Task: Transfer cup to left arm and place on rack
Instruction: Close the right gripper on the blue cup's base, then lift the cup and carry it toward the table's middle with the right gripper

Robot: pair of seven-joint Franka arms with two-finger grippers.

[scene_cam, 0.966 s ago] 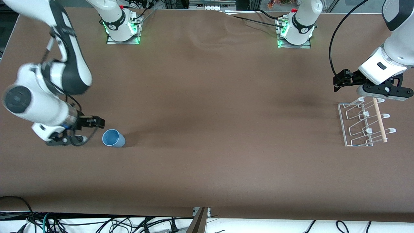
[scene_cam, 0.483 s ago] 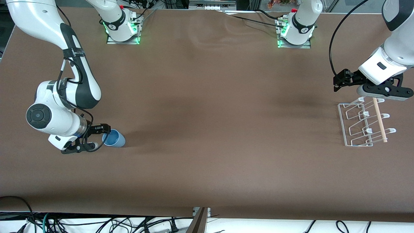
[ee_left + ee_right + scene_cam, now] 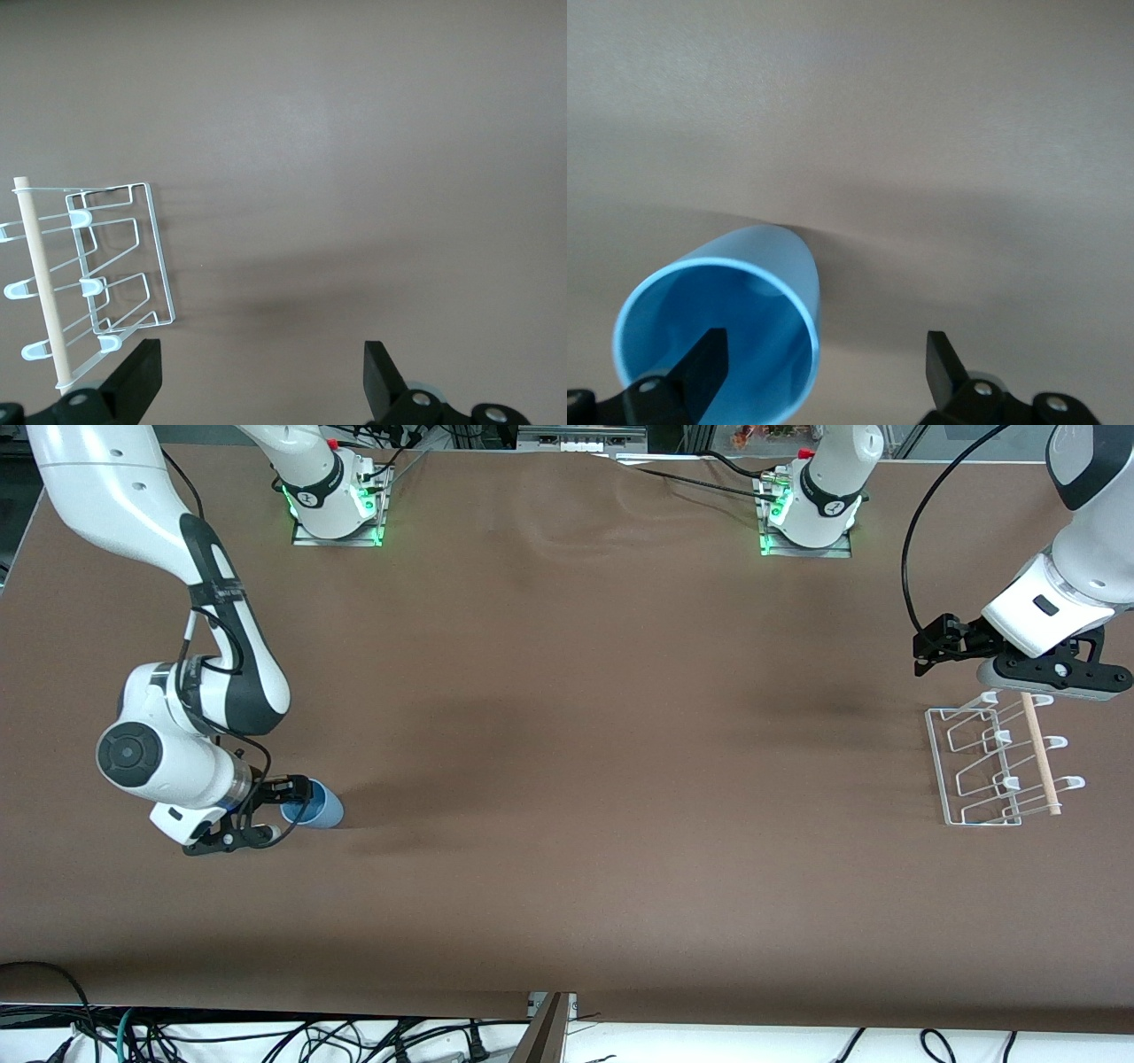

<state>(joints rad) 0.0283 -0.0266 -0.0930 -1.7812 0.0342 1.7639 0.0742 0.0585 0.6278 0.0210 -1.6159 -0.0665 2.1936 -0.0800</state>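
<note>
Moved: right gripper [image 3: 285, 810] has advanced to cup [image 3: 317, 806], standing upright at right arm's end; fingers open, 1 inside rim. Advice: close gently on wall. Left gripper [image 3: 1036, 677], open, waits over rack [image 3: 979, 766].

right claw [image 3: 285, 808] at cup [image 3: 317, 804], rack [image 3: 999, 760] apart

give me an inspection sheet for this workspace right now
surface: brown cloth-covered table, wrinkled between the arm bases.
job's things: light-blue plastic cup upright at the right arm's end; white wire rack with wooden dowel at the left arm's end.
clutter: nothing seen.
grippers: right gripper low at the cup's mouth, jaws open, one finger inside the rim; left gripper waits above the rack, jaws open.
cables: black cable on the left arm; loose cables below the table's near edge.
surroundings: green-lit arm bases.
</note>
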